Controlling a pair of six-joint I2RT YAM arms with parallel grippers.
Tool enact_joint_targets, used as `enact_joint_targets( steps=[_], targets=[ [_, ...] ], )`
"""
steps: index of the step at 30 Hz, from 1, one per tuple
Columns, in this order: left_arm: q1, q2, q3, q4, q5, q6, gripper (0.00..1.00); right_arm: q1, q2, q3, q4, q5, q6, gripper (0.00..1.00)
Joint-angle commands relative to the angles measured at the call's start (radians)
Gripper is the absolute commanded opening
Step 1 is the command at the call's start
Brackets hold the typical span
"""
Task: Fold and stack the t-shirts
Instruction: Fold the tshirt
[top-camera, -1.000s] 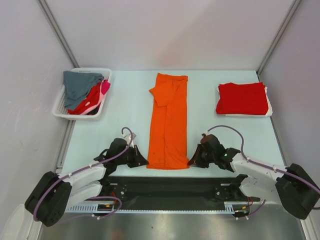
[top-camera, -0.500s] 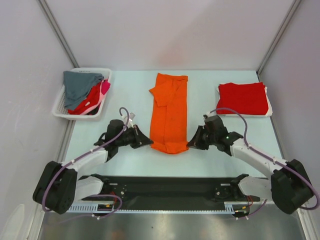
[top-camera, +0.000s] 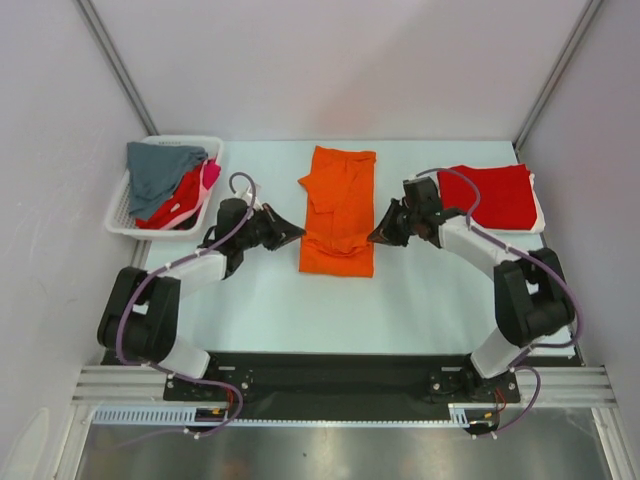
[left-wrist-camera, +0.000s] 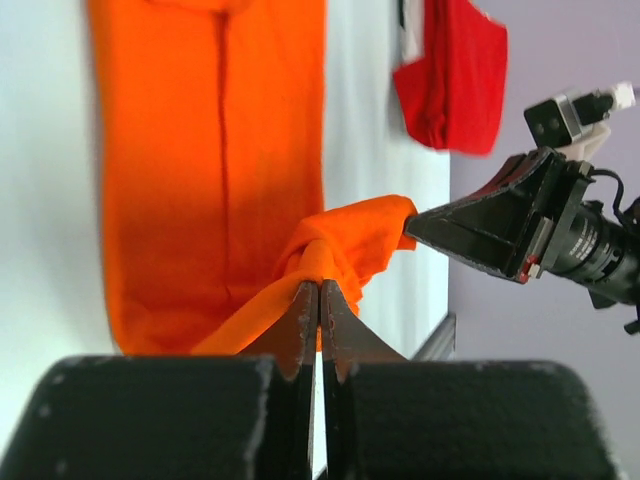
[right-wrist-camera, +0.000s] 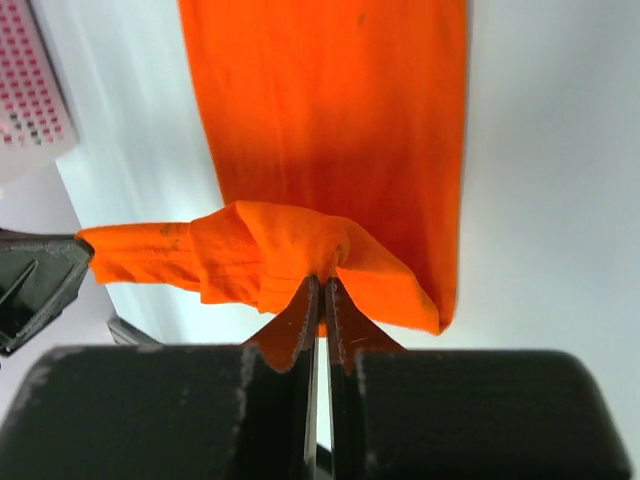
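Note:
The bright orange t-shirt (top-camera: 338, 205) lies lengthwise at the middle of the table, its near end lifted and carried back over itself. My left gripper (top-camera: 296, 233) is shut on the left corner of its hem (left-wrist-camera: 330, 255). My right gripper (top-camera: 373, 238) is shut on the right corner (right-wrist-camera: 300, 250). The hem hangs stretched between the two grippers above the lower layer of cloth. A folded red t-shirt (top-camera: 485, 196) lies at the right. Grey (top-camera: 160, 166), red (top-camera: 180, 195) and pink (top-camera: 209, 176) t-shirts are piled in the basket.
A white mesh basket (top-camera: 120, 218) stands at the far left against the left wall. The red t-shirt rests on white folded cloth (top-camera: 539, 210) near the right wall. The back wall runs just behind the orange t-shirt's far end.
Both grippers have carried the orange t-shirt's near hem away from the table's front edge towards the back, so the shirt now shows folded over and about two thirds as long.

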Motion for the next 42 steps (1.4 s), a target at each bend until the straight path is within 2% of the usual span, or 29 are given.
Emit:
enact_joint_targets(
  steps=[1,11,27,35,42],
  targets=[
    [0.018,0.093,0.093,0.098,-0.076,-0.045,0.00,-0.034,0.116,0.100,0.000,-0.027,-0.020,0.00],
    [0.036,0.340,0.301,0.127,-0.009,-0.094,0.01,-0.075,0.279,0.301,-0.029,-0.032,-0.023,0.00],
    [0.065,0.484,0.492,0.015,-0.029,-0.060,0.00,-0.127,0.403,0.421,-0.029,-0.021,-0.008,0.00],
    [0.068,0.527,0.523,-0.011,-0.029,-0.046,0.00,-0.138,0.383,0.405,-0.016,-0.015,-0.003,0.00],
    [0.072,0.602,0.595,-0.026,-0.018,-0.051,0.01,-0.141,0.420,0.445,-0.002,-0.011,-0.002,0.05]
  ],
)
